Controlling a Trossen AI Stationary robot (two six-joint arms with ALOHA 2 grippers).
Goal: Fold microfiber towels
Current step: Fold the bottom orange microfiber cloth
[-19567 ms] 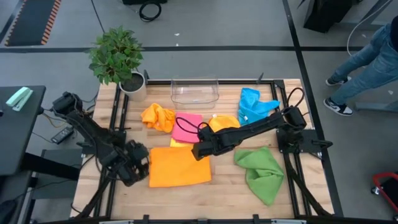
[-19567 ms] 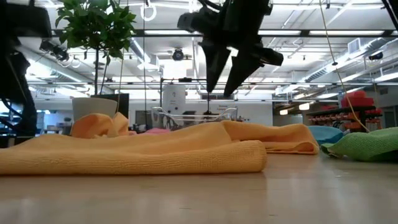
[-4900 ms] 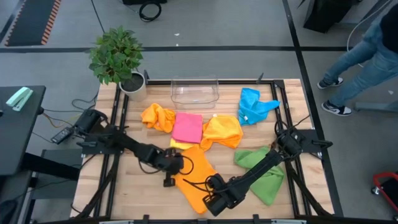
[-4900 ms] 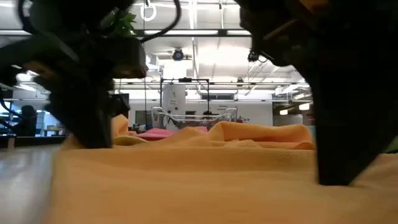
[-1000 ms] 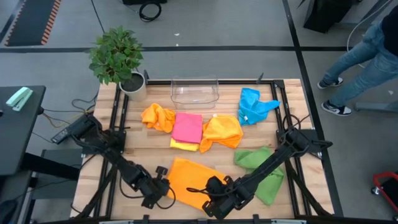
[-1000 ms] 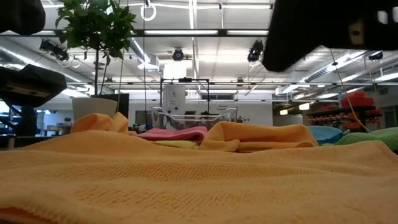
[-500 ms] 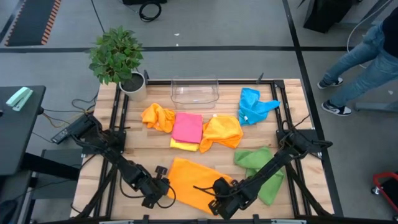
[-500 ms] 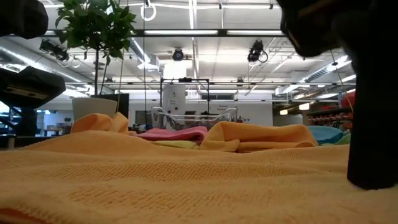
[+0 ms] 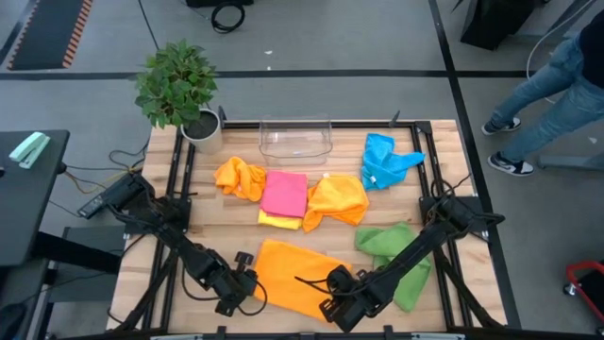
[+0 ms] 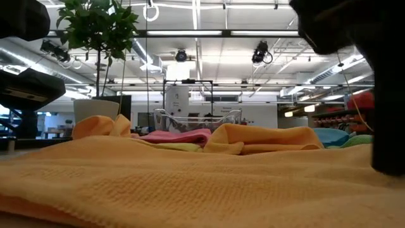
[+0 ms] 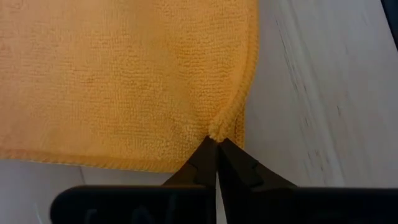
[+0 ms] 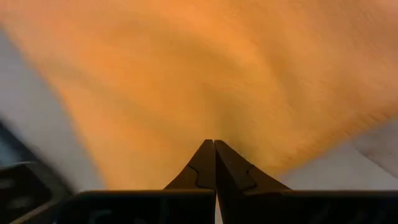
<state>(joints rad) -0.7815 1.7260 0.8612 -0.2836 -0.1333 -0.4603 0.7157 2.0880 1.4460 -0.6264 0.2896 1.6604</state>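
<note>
An orange towel (image 9: 291, 272) lies spread near the table's front edge and fills the foreground of the low view (image 10: 190, 183). My left gripper (image 9: 248, 286) is shut at its left near corner. My right gripper (image 9: 330, 304) is shut at its right near corner. Farther back lie a crumpled orange towel (image 9: 240, 177), a pink towel (image 9: 284, 192) on a yellow one (image 9: 273, 220), another orange towel (image 9: 339, 199), a blue towel (image 9: 385, 159) and a green towel (image 9: 397, 257). My left gripper pinches the orange towel's hem (image 11: 216, 132) between its two fingertips, close to a corner. The fingers slant down from the table's left side. The hem puckers at the tips, and the rest of the towel lies flat on the table. My right gripper is shut at the orange towel's right near corner (image 12: 214, 134), fingers slanting down. The fingers themselves hide what is at their tips, so whether they hold one layer, several or none cannot be told. The cloth spreads away from the tips.
A clear plastic bin (image 9: 295, 139) stands at the far edge and a potted plant (image 9: 179, 90) at the far left corner. A person (image 9: 557, 85) stands on the floor beyond the table's right side. Bare wood (image 9: 226, 222) shows between the towels.
My right gripper has sunk toward the table and shifted toward the front edge, its wrist rolling, now shut at the orange towel's corner. In the low view its dark arm has come down at the right.
</note>
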